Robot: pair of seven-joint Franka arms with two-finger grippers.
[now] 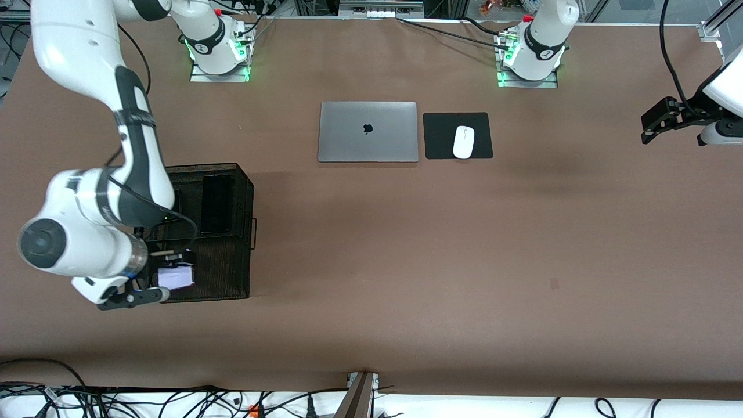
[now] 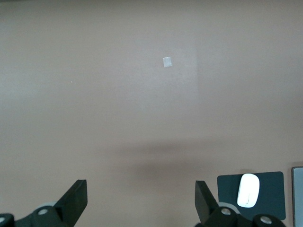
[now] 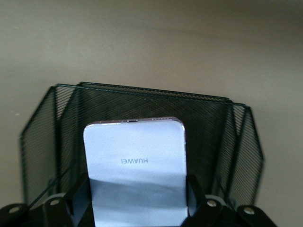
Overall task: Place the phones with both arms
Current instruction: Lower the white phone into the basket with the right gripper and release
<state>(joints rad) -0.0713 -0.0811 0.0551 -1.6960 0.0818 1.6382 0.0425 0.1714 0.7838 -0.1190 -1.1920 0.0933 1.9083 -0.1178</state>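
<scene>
Right claw (image 3: 137,208) around HUAWEI-marked phone (image 3: 135,165)

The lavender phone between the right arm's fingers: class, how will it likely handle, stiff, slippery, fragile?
The lavender phone is a flat slab, so probably stiff. Its glossy back suggests slippery. Held by the right gripper over the mesh basket, it may scratch.

You can read one word: "HUAWEI", printed on the back of the pale lavender phone (image 3: 135,170), where it appears upside down in the right wrist view. The silver laptop (image 1: 368,132) carries a dark apple logo on its closed lid. Nothing else is legible.
</scene>
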